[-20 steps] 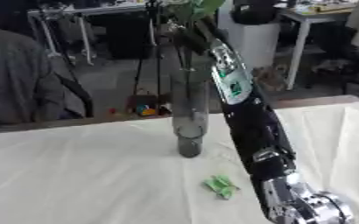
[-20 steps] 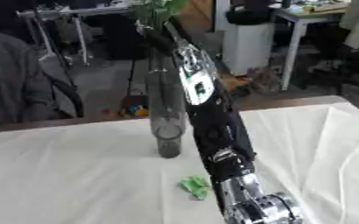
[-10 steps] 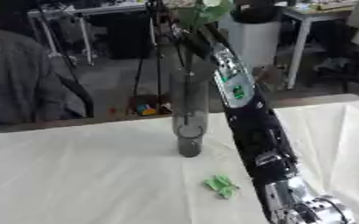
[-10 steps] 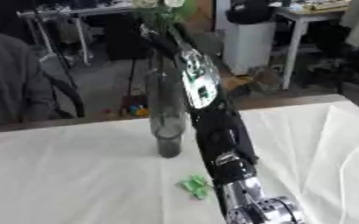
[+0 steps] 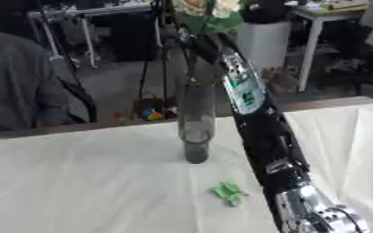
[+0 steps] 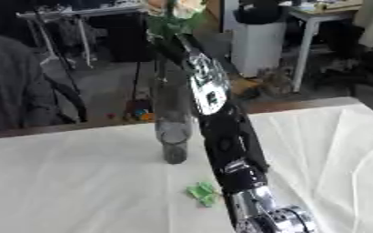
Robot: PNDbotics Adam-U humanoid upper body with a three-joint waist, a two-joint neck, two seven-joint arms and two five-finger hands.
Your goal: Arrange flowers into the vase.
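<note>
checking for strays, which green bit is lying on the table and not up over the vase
The small green scrap on the white cloth, beside the robot's arm. The other green, the leaves under the pale flowers, is up above the vase.

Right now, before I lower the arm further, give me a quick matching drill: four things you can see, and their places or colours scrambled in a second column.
Things:
1. vase
2. flowers
3. green scrap
4. white cloth

Places or colours:
A. lying flat on the cloth, nearer than the vase
B. covers the table
C. pale blooms with green leaves, high above the vase at the top edge
D. tall, dark and see-through, standing upright on the cloth

Pairs: 1-D, 2-C, 3-A, 4-B
</note>
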